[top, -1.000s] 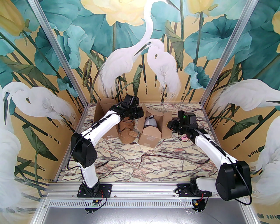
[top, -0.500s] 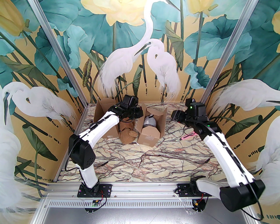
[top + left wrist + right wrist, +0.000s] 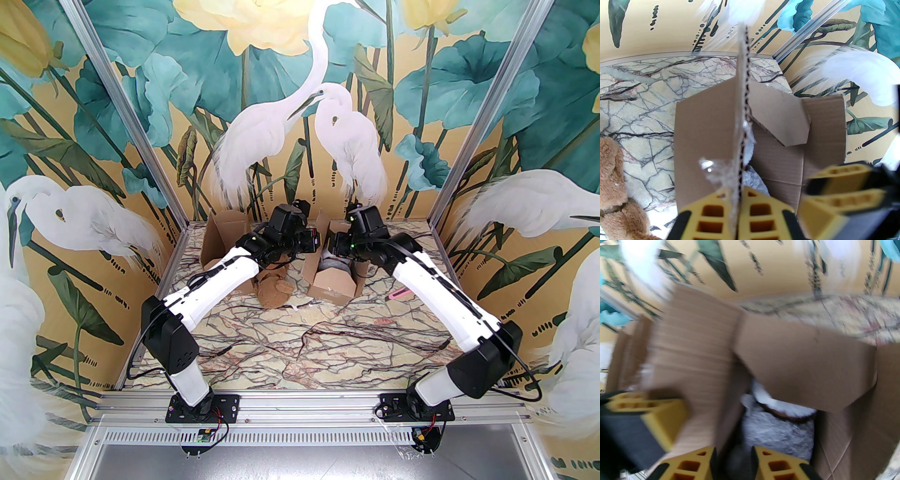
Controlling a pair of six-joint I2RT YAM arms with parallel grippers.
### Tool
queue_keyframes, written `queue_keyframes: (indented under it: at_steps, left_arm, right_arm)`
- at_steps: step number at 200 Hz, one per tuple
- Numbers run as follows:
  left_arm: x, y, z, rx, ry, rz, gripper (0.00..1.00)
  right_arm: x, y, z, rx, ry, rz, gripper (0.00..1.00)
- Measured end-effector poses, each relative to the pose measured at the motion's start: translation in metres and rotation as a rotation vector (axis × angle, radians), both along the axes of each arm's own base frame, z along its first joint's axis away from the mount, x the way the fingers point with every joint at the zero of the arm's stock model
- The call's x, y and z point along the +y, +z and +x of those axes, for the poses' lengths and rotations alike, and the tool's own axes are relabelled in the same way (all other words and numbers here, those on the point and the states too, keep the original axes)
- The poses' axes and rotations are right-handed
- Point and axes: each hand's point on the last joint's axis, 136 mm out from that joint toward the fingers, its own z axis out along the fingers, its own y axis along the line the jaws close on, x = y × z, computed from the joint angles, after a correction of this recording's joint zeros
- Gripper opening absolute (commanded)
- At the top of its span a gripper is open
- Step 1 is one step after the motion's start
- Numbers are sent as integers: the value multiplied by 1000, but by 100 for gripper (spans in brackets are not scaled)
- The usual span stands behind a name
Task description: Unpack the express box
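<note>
Painted murals of white egrets, teal lotus leaves and pale yellow blossoms on an ochre ground cover the back wall (image 3: 281,56) and both side walls. Aluminium posts (image 3: 472,140) mark the corners. The worktop (image 3: 328,347) is cream marble with dark veining, evenly lit.

**Robot manipulation test cell, laboratory type, with decorative lining**

The place was an enclosed bench-top rig. Bare silver aluminium-extrusion corner posts (image 3: 131,117) framed three walls papered with a printed mural of white egrets, teal lotus leaves and pale yellow blossoms (image 3: 281,126). A flat tabletop in cream marble print with dark red veins (image 3: 328,347) formed the work surface. Two white-and-black jointed robot arms, left (image 3: 225,272) and right (image 3: 436,290), stood on black base plates (image 3: 227,407) bolted to a slotted silver aluminium rail (image 3: 304,403) along the near edge. A small green circuit board (image 3: 205,436) lay exposed below the rail. An open brown corrugated-cardboard express box (image 3: 333,286) sat as the work piece at the far end.
</note>
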Motion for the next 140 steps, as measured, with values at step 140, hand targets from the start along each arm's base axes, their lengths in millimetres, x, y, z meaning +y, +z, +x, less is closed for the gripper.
queue_keyframes:
  at_steps: [140]
  left_arm:
    - [-3,1,-5,-13,-8,11,0]
  right_arm:
    - [-29,-35,47,-111,-199,-171,28]
